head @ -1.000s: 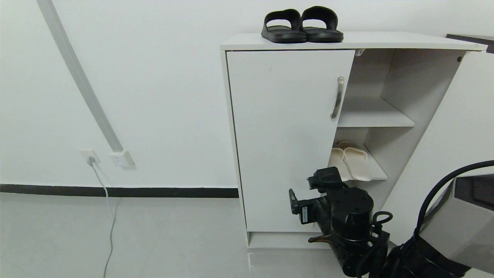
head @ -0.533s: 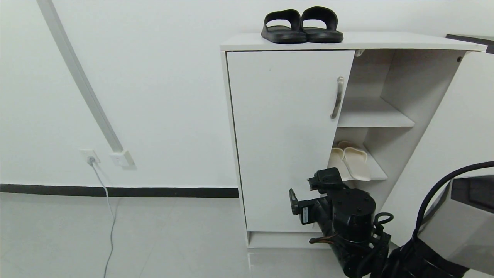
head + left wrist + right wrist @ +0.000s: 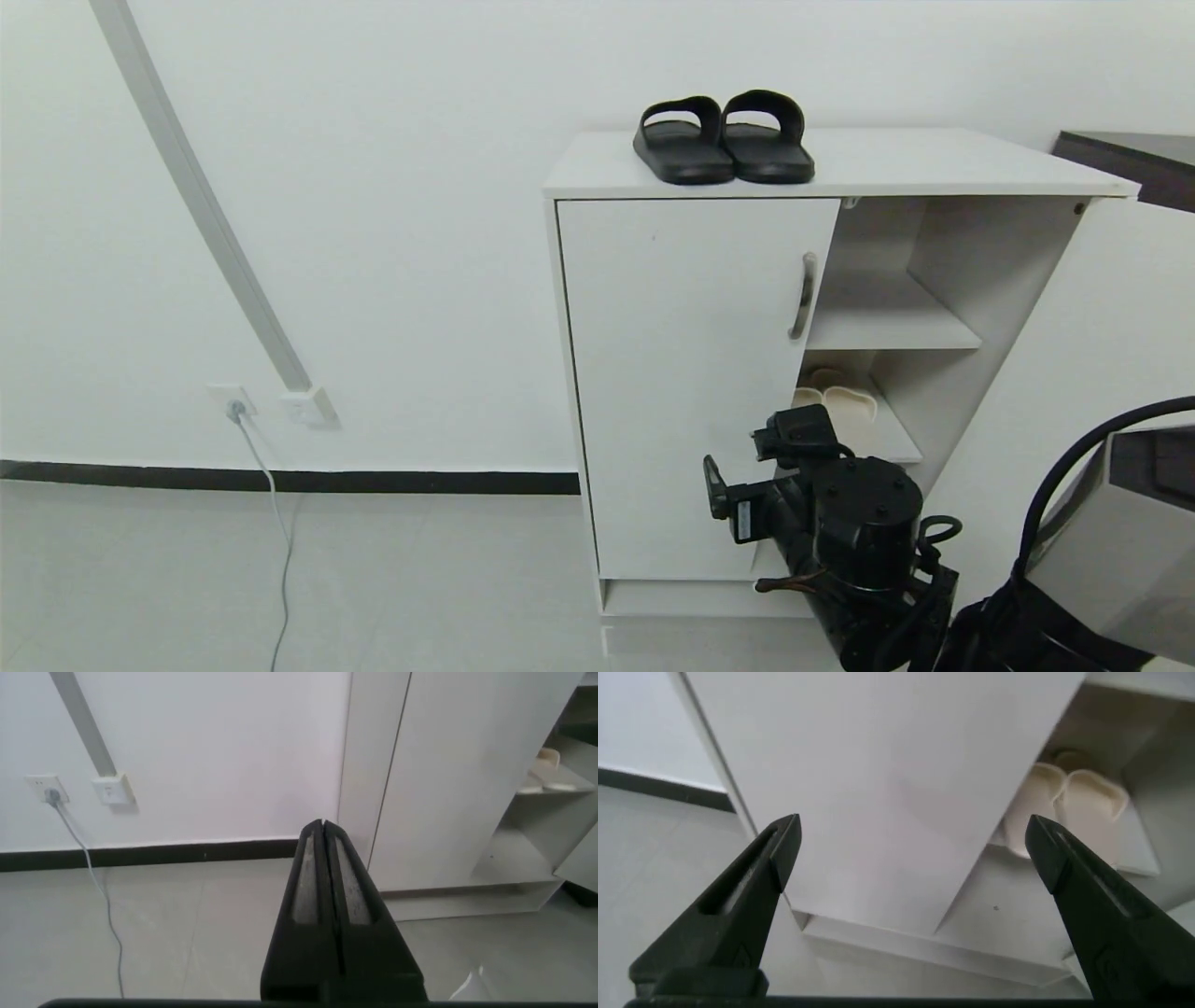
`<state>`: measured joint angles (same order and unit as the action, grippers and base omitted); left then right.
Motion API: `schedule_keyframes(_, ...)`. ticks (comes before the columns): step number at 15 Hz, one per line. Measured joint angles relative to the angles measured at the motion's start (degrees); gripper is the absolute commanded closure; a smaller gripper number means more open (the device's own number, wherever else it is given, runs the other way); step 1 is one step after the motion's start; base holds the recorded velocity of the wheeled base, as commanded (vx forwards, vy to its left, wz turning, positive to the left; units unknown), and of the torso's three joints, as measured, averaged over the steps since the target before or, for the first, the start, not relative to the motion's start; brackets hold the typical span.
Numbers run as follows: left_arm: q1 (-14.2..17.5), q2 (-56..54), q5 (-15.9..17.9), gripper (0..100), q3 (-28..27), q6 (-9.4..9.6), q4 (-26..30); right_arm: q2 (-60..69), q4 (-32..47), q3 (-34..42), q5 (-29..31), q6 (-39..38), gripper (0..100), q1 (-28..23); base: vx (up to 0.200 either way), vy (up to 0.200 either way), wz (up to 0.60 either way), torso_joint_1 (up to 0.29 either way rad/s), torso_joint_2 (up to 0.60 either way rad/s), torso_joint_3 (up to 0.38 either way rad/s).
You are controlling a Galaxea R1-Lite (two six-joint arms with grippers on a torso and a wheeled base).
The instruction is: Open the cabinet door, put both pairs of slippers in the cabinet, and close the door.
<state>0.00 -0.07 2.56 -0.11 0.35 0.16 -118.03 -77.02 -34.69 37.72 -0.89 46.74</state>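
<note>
A pair of black slippers [image 3: 724,140] stands on top of the white cabinet [image 3: 934,159]. Its left door [image 3: 681,373] is shut, with a metal handle [image 3: 801,296]; its right door [image 3: 1083,373] is swung open. A pair of cream slippers [image 3: 836,403] [image 3: 1074,793] lies on the lower shelf; the upper shelf [image 3: 887,327] is bare. My right gripper [image 3: 752,457] [image 3: 910,835] is open, low in front of the shut door's handle side, just outside the lower shelf. My left gripper [image 3: 323,831] is shut on nothing, above the floor, facing the cabinet's left side.
A wall socket [image 3: 233,406] with a cable [image 3: 280,523] trailing to the floor sits left of the cabinet, below a slanted grey conduit [image 3: 201,205]. The floor left of the cabinet is open. A dark piece of furniture [image 3: 1120,149] stands behind the cabinet's right end.
The whole head picture has shifted down, so the camera moved: the cabinet top now shows more fully. The right gripper stays open in about the same place.
</note>
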Motion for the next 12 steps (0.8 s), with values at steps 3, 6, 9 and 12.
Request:
schedule_keyframes(3,0.0,0.0,0.0,100,0.0,0.00,0.0,0.0,-0.3,0.5,0.0,0.0,0,0.0,0.000,0.000,0.00,0.115,-0.45,-0.344)
schedule_keyframes(6,0.0,0.0,0.0,100,0.0,-0.02,0.0,0.1,-0.5,0.7,0.0,0.0,0,0.0,0.000,0.000,0.00,0.147,-0.46,-0.328)
schedule_keyframes(9,0.0,0.0,0.0,100,0.0,0.00,0.0,0.1,-0.5,0.7,0.2,0.1,0,-0.1,0.000,0.000,0.00,0.167,-0.48,-0.326)
schedule_keyframes(12,0.0,0.0,0.0,100,0.0,-0.02,0.0,0.1,-0.5,0.7,0.1,0.1,0,-0.1,0.000,0.000,0.00,0.183,-0.50,-0.318)
